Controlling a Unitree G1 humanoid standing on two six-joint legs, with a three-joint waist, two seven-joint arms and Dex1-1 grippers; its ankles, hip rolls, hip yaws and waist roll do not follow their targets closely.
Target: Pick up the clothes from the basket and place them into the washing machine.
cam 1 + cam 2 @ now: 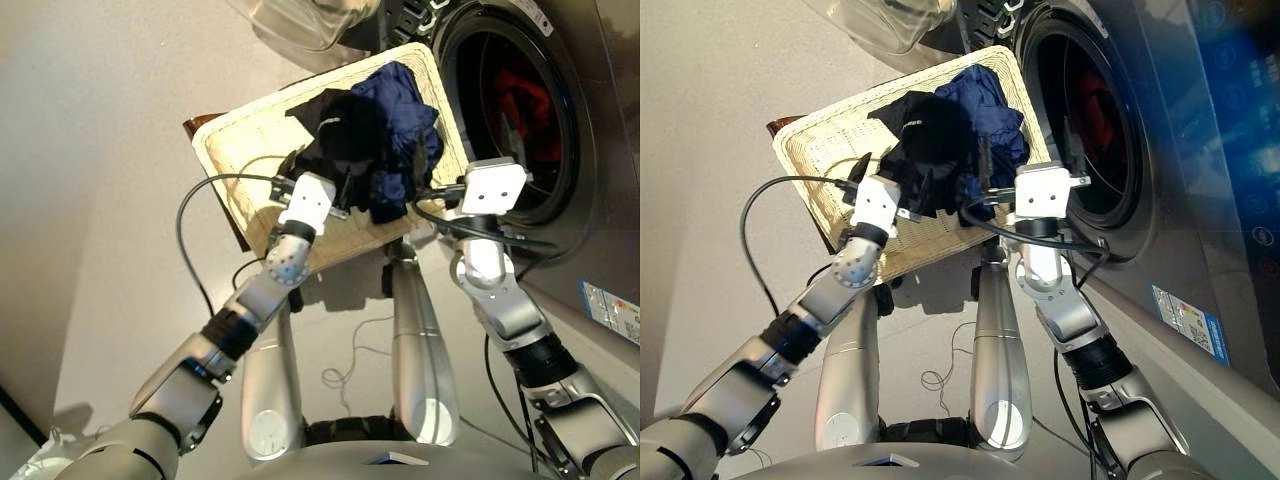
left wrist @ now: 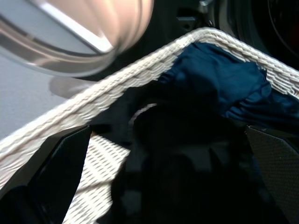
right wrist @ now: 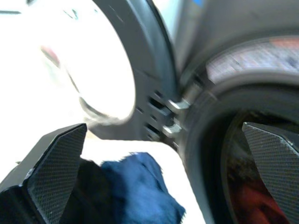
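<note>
Head views: a cream wicker basket (image 1: 235, 150) sits on a small dark stand just in front of the washer (image 1: 590, 120), its far corner close to the round drum mouth. A black garment (image 1: 340, 135) is heaped in the basket beside a navy garment (image 1: 405, 110), the two touching, the navy one nearer the washer. A red garment (image 1: 520, 100) lies inside the dark drum. The washer door (image 1: 300, 20) hangs open beyond the basket. The left gripper (image 1: 345, 195) is down at the near edge of the black garment; its fingers are mostly hidden against the dark cloth here. The right gripper (image 1: 1025, 150) is raised between the basket's edge and the drum mouth, with nothing between its fingers.

Left wrist view: the two fingers (image 2: 60, 168) stand wide apart, released, one on each side of the black garment, which fills the space between them without being clamped. The navy garment lies just past it against the basket rim (image 2: 117, 79), with the glass door blurred beyond.

Right wrist view: the fingers (image 3: 51, 172) are spread wide and empty. Between them show the navy garment, the door hinge (image 3: 170, 116) and the drum opening, with red cloth inside it
</note>
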